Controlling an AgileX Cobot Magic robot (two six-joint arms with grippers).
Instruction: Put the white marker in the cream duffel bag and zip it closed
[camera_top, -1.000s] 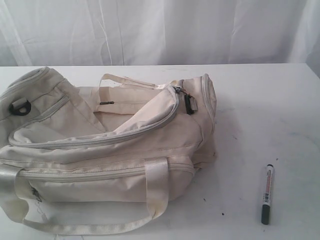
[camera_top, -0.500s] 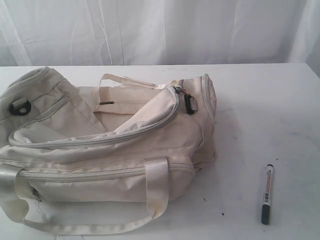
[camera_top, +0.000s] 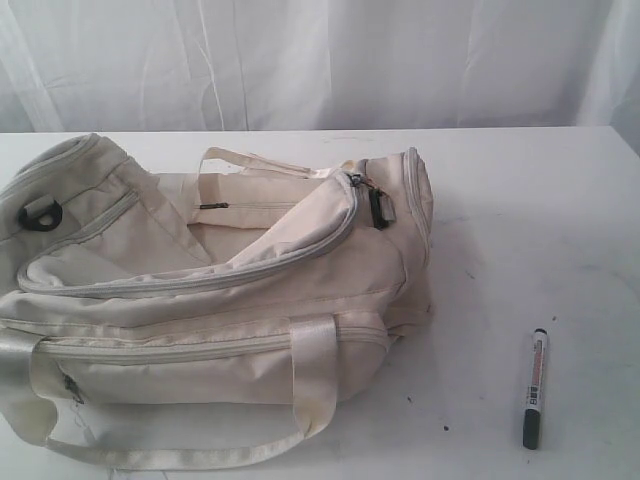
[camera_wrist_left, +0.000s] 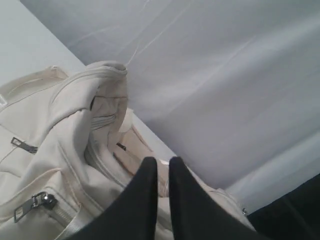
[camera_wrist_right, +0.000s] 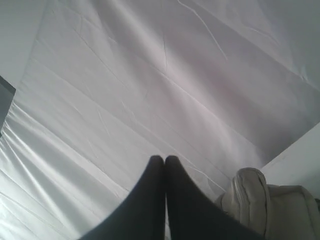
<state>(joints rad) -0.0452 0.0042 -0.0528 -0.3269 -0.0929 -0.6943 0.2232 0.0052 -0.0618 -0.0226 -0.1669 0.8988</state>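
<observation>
The cream duffel bag (camera_top: 200, 290) lies on its side on the left half of the white table, its main zip open and the flap sagging. The white marker (camera_top: 535, 388) lies alone near the front right of the table, black cap toward the front. Neither gripper shows in the exterior view. My left gripper (camera_wrist_left: 162, 161) hovers above the bag (camera_wrist_left: 60, 125), its black fingers a narrow gap apart with nothing between them. My right gripper (camera_wrist_right: 165, 159) is shut and empty, raised in front of the curtain, with one end of the bag (camera_wrist_right: 260, 200) off to its side.
A white curtain (camera_top: 320, 60) hangs behind the table (camera_top: 520, 220). The bag's dark zipper pull (camera_top: 378, 205) hangs at its right end, a black strap ring (camera_top: 40, 215) sits at its left end, and a webbing handle (camera_top: 315, 375) droops over the front.
</observation>
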